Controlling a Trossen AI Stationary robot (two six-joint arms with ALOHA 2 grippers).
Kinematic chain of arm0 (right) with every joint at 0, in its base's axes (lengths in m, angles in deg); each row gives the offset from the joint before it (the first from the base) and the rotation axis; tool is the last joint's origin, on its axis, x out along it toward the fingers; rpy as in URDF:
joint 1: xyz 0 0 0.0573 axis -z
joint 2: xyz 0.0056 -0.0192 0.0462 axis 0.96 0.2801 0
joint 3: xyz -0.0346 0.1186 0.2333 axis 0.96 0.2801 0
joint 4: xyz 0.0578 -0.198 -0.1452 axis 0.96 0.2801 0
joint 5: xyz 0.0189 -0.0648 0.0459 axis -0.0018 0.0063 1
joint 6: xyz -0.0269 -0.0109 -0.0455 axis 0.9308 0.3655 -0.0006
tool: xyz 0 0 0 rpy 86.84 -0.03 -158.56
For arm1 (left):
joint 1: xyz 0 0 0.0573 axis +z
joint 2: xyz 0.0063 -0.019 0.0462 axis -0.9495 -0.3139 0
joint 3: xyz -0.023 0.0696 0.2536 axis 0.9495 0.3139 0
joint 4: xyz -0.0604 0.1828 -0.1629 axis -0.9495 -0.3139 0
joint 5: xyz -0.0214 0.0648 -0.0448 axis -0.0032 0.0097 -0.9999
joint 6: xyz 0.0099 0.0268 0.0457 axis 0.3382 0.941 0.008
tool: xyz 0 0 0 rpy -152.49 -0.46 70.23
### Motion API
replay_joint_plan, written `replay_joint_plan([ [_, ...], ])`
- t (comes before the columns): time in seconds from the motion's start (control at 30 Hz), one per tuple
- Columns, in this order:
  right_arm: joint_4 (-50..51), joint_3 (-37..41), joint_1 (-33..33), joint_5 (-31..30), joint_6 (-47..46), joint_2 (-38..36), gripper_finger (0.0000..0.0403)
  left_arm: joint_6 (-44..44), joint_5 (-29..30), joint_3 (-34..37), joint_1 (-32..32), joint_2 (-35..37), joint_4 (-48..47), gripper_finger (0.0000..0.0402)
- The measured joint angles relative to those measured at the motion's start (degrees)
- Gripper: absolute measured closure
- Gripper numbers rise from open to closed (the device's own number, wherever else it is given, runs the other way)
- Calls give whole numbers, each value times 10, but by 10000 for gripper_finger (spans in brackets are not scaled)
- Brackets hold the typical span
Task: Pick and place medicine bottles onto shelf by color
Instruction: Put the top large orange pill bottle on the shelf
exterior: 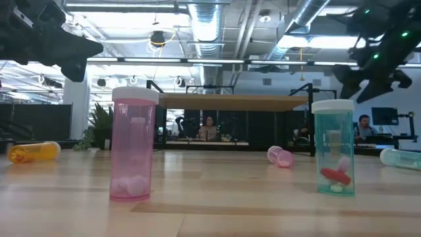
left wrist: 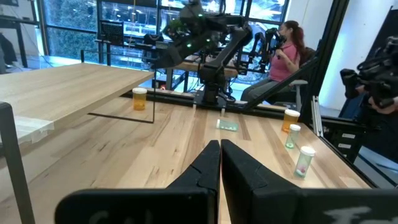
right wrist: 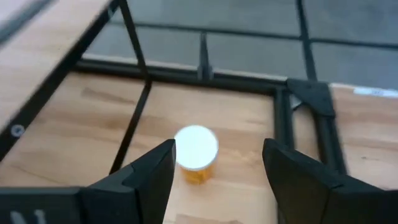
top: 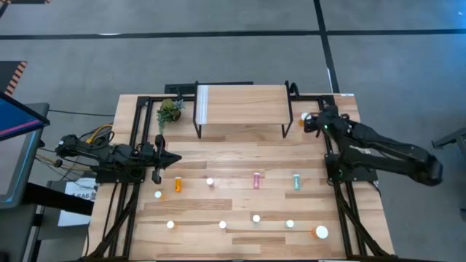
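The light-wood shelf (top: 244,102) stands on black legs at the table's far side, with a pale strip (top: 202,105) at its left end. An upright orange bottle with a white cap (right wrist: 196,153) stands on the table just right of the shelf (top: 303,116). My right gripper (right wrist: 217,165) is open above it, one finger on each side, touching nothing. My left gripper (left wrist: 219,158) is shut and empty at the table's left (top: 175,158). Orange (top: 177,183), pink (top: 256,180) and teal (top: 296,180) bottles lie mid-table. Several others stand nearer the front (top: 256,217).
A small potted plant (top: 170,110) stands left of the shelf. Black frame rails (top: 138,138) run along the table's left, right and far sides. A larger orange bottle (top: 320,233) stands at the front right. People sit in the room beyond the table (left wrist: 283,53).
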Motion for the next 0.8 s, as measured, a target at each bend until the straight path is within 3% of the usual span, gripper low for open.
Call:
replay_joint_plan([
  [0.23, -89, 0, 114, 117, 78, 87, 137, 0, 0, 0, 0, 0, 0, 401],
  [0.37, -94, 0, 155, 147, 86, 126, 137, 0, 0, 0, 0, 0, 0, 401],
  [0.8, -196, 0, 163, 176, 145, 214, 137, 0, 0, 0, 0, 0, 0, 401],
])
